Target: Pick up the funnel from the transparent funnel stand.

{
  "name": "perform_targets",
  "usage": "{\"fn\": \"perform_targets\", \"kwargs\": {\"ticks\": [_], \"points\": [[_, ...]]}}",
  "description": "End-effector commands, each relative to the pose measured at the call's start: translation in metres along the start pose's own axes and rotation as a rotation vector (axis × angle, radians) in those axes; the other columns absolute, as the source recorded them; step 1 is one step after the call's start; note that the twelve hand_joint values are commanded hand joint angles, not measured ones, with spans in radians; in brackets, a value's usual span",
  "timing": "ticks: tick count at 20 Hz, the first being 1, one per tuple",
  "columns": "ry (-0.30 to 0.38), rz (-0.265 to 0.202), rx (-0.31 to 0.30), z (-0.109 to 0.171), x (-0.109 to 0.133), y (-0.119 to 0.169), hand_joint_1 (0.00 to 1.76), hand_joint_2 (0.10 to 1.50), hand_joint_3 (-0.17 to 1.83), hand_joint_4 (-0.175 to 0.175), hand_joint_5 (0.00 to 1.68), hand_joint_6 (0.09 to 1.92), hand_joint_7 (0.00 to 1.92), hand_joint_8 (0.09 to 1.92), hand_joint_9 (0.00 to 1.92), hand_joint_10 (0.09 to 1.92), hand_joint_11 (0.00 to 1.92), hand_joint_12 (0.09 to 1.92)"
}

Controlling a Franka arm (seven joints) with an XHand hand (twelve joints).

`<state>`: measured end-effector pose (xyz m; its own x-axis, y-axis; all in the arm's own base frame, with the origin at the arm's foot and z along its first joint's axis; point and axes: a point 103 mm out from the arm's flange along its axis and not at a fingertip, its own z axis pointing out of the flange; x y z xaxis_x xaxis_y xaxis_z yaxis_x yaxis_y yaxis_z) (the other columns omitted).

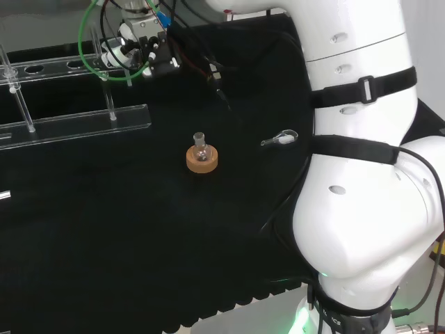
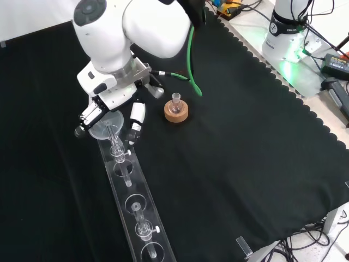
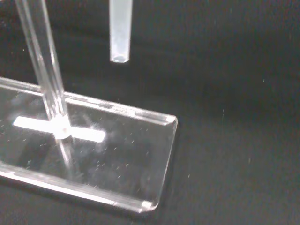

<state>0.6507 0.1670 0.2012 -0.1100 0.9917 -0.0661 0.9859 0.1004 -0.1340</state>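
At the stand's (image 2: 143, 215) far end in the front view, the hand (image 2: 112, 106) has its fingers curled around 1 clear funnel (image 2: 106, 123), whose stem (image 3: 120, 30) hangs free above the stand's base plate. Just beside, to the right, 1 small flask (image 2: 175, 100) sits in 1 cork ring (image 2: 176, 113).

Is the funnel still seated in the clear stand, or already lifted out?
Cannot tell for sure. In the front view the funnel stands upright at the stand's end hole, the hand at its bowl; whether its stem has cleared is unclear.
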Motion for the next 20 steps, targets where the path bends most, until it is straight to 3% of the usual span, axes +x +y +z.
{"fn": "perform_targets", "kwargs": {"ticks": [1,5,10,13,16,18,19,20], "points": [[-0.097,-0.053,-0.135,0.003,-0.004,0.010,0.36,0.88,0.02,-0.137,0.50,0.10,0.56,1.19,1.09,1.03,1.32,1.25],[-0.133,-0.065,-0.200,0.005,-0.006,0.014,0.45,0.88,0.02,-0.171,0.60,0.17,0.75,1.27,1.27,1.06,1.47,1.25],[-0.164,-0.089,-0.342,-0.009,-0.012,0.010,0.63,0.87,0.01,-0.175,0.58,0.79,1.10,1.33,1.56,1.01,1.71,1.19],[-0.189,-0.117,-0.453,-0.015,-0.016,0.002,0.79,0.86,0.01,-0.175,0.87,0.99,1.38,1.32,1.78,0.97,1.85,1.13],[-0.208,-0.151,-0.546,-0.021,-0.017,-0.003,0.92,0.84,0.00,-0.175,1.14,0.93,1.61,1.16,1.89,0.97,1.91,1.11],[-0.205,-0.171,-0.617,-0.027,-0.021,-0.011,1.10,0.62,0.51,-0.047,1.39,0.52,1.75,0.98,1.91,1.03,1.92,1.15],[-0.200,-0.177,-0.632,-0.030,-0.022,-0.012,1.15,0.53,0.70,-0.008,1.48,0.38,1.79,0.93,1.92,1.04,1.92,1.16],[-0.197,-0.181,-0.642,-0.033,-0.020,-0.012,1.18,0.47,0.81,-0.008,1.54,0.28,1.81,0.89,1.92,1.04,1.92,1.16]]}}
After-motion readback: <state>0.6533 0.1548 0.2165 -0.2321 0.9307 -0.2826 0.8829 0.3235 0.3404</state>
